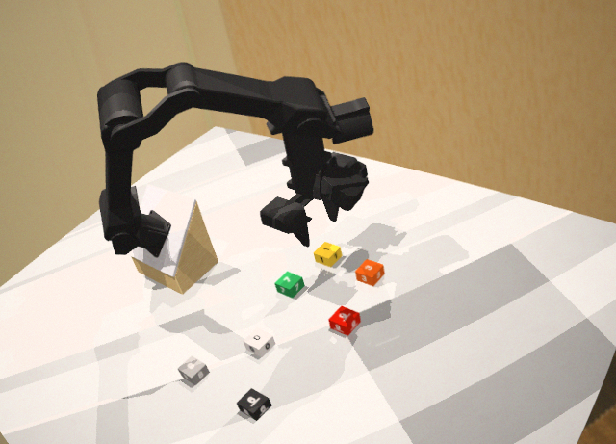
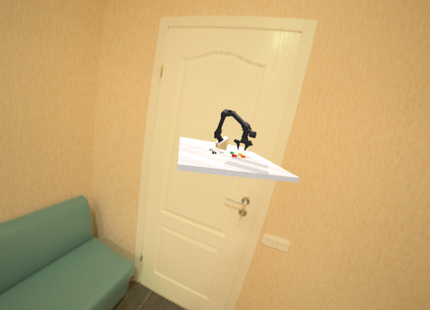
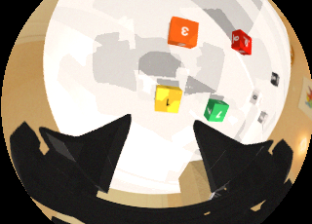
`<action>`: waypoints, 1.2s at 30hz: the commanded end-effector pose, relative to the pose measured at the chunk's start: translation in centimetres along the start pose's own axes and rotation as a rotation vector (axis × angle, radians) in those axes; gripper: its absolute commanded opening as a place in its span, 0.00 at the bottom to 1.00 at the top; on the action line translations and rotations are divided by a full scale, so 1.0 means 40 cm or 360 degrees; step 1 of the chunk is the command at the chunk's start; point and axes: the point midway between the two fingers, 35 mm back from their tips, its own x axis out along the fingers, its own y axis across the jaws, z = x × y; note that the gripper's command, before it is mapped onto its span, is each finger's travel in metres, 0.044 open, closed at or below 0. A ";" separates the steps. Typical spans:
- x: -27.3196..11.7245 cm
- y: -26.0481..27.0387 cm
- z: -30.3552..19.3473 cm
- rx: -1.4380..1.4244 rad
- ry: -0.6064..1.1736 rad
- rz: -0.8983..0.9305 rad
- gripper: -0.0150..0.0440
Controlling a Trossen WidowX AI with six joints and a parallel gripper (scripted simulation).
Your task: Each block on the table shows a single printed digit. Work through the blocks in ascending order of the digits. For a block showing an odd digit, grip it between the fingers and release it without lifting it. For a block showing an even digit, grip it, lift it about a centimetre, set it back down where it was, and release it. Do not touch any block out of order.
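A: How do the jaws look?

B: Wide open, with nothing between the 2 tapered black fingers (image 1: 301, 229) (image 2: 238, 145). Hang tips down from the jointed black arm (image 1: 228, 91) (image 2: 239, 119), apart from the white table (image 1: 497, 379) (image 2: 208, 162) (image 3: 70, 51) below.

A: And nearest to the tips?

B: See the yellow cube (image 1: 327, 254) (image 2: 240, 154) (image 3: 168, 99) marked 1, just ahead of the gap in the wrist view. Resting on the table, untouched.

A: Near that?

B: Can make out an orange cube (image 1: 370, 272) (image 2: 242, 157) (image 3: 183, 32) with a 3 and a green cube (image 1: 289, 284) (image 2: 232, 152) (image 3: 216, 110) with a 7, on different sides of yellow.

A: Any more?

B: Add a red cube (image 1: 344, 320) (image 2: 234, 156) (image 3: 242, 42), apart from those 3. Cannot read its digit surely. Farther off, find a white cube (image 1: 259, 344) (image 2: 221, 152) (image 3: 254, 96) showing 0, between a grey cube (image 1: 193, 371) (image 2: 210, 149) (image 3: 262, 117) and the red cube. Near grey and white, spot a black cube (image 1: 254, 404) (image 2: 213, 152) (image 3: 275, 79). Cannot tell the digits on grey or black.

A: By the arm's foot?

B: Notice a tan, white-topped wedge (image 1: 198, 250) (image 2: 221, 145) (image 3: 195, 180).
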 end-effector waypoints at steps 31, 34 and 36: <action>0.097 0.005 0.011 0.0005 -0.0040 0.0018 0.80; 0.097 0.005 0.011 0.0005 -0.0040 0.0018 0.67; 0.097 0.005 0.011 0.0005 -0.0040 0.0018 0.58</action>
